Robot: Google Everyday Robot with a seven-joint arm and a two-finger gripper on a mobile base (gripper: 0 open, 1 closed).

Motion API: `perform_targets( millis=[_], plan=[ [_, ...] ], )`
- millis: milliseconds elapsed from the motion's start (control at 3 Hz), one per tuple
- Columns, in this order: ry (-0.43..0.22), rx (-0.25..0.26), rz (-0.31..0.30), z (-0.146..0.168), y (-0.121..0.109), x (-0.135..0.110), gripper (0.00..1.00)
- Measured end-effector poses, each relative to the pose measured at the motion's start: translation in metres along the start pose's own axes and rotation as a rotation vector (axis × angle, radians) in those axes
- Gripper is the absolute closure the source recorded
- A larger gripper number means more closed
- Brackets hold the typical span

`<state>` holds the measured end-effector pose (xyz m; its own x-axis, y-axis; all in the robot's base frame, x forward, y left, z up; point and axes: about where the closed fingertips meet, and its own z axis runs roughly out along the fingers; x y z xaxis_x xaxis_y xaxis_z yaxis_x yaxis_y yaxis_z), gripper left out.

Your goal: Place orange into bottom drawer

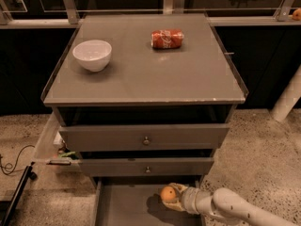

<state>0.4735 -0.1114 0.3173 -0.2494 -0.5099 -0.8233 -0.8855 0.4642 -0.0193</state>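
The gripper (174,197) is hovering at the front foot of the grey cabinet (146,138), its arm entering from the cabinet's lower right. Its fingers are clamping the orange (168,193) between them, holding the fruit over the floor of the bottom drawer (124,206), which is standing pulled out below the two knobbed drawers. The orange is casting a dark shadow on the drawer floor. On the cabinet's tabletop (141,79) a white bowl (92,54) is sitting at the left rear and a red soda can (167,38) is lying on its side near the rear centre, both well apart from the gripper
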Motion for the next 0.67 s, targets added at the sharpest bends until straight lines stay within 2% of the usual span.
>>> perform_targets(
  millis=[667],
  plan=[
    [0.018, -0.015, -0.02, 0.01, 0.005, 0.002, 1.0]
  ],
)
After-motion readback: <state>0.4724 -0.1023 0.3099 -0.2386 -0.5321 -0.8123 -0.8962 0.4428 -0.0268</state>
